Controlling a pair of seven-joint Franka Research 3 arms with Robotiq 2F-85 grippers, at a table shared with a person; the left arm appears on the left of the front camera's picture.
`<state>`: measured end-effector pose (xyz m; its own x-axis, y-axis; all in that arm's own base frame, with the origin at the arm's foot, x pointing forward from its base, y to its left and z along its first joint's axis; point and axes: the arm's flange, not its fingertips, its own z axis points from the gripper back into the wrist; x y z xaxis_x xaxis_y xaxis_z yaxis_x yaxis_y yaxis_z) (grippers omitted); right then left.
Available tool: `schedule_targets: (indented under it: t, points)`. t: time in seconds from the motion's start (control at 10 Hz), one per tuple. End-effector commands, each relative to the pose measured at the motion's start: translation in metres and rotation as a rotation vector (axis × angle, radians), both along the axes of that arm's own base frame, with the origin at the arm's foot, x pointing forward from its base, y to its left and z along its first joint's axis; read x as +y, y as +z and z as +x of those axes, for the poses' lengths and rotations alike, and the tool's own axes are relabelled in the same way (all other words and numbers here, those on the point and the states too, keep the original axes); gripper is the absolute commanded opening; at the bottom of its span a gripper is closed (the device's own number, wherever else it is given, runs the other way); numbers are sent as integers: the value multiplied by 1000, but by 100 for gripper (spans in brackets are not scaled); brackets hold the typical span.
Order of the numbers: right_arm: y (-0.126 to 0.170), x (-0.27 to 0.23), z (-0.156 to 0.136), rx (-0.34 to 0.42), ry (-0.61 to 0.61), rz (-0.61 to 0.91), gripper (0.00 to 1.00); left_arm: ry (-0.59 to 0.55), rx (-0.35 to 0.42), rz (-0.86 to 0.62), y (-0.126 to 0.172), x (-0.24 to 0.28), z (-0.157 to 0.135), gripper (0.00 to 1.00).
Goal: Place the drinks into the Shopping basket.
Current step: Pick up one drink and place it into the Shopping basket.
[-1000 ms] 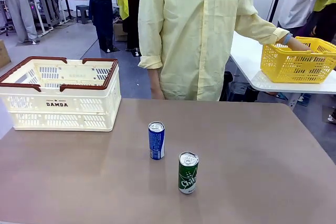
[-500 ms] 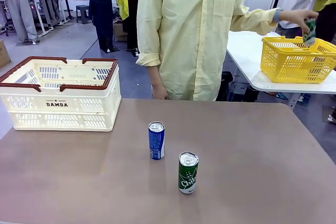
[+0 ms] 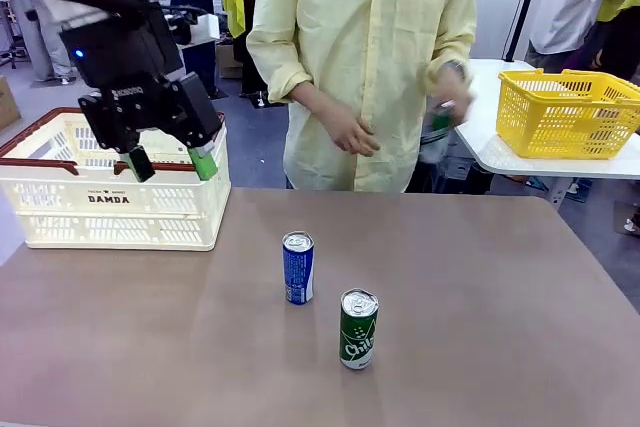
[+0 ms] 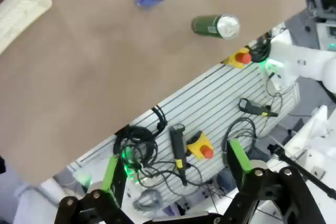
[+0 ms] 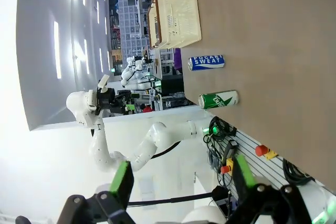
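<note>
While the left gripper (image 3: 172, 163) hangs in the air with its green-padded fingers spread wide and nothing between them, we see it overlap the right end of the Shopping basket (image 3: 110, 217) at about rim height in the front view. How far it stands from the basket we cannot tell. In its own wrist view it looks down on the near part of the table (image 3: 480, 307) from well above.

The right gripper (image 5: 182, 176) is likewise wide open and empty, well apart from the table and looking across it sideways.

The basket sits at the far left of the table, and we can make out no cans inside it. The blue can (image 3: 298, 267) stands upright near the table's middle. The green can (image 3: 358, 328) stands upright near it, closer to the robot and a little to the right. The two are not touching, and both are well apart from the basket.

Beyond the far edge stands a person (image 3: 365, 37), whose hand (image 3: 452, 97) holds a blurred green can (image 3: 438, 125). A yellow mesh basket (image 3: 567, 112) rests on a white side table (image 3: 500, 152) at the right.
</note>
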<state>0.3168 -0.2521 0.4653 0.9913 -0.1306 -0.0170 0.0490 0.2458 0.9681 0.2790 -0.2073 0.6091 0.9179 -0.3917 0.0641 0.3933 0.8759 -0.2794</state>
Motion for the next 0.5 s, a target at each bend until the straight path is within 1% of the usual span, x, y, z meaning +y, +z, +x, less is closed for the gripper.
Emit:
schedule_targets:
  t: [0.0,0.1,0.2,0.3,0.4]
  points:
    - [5,-1,-3,21,5,-6,100,-19,86,-90,14,19,-10,100]
    - [5,-1,-3,21,5,-6,100,0,0,0,0,0,0,100]
    - [5,-1,-3,21,5,-6,100,289,-26,30,-13,-7,10,100]
    - [5,-1,-3,21,5,-6,100,477,-70,58,-33,-23,20,100]
    - [5,-1,-3,21,5,-6,100,591,-94,79,-52,-47,26,100]
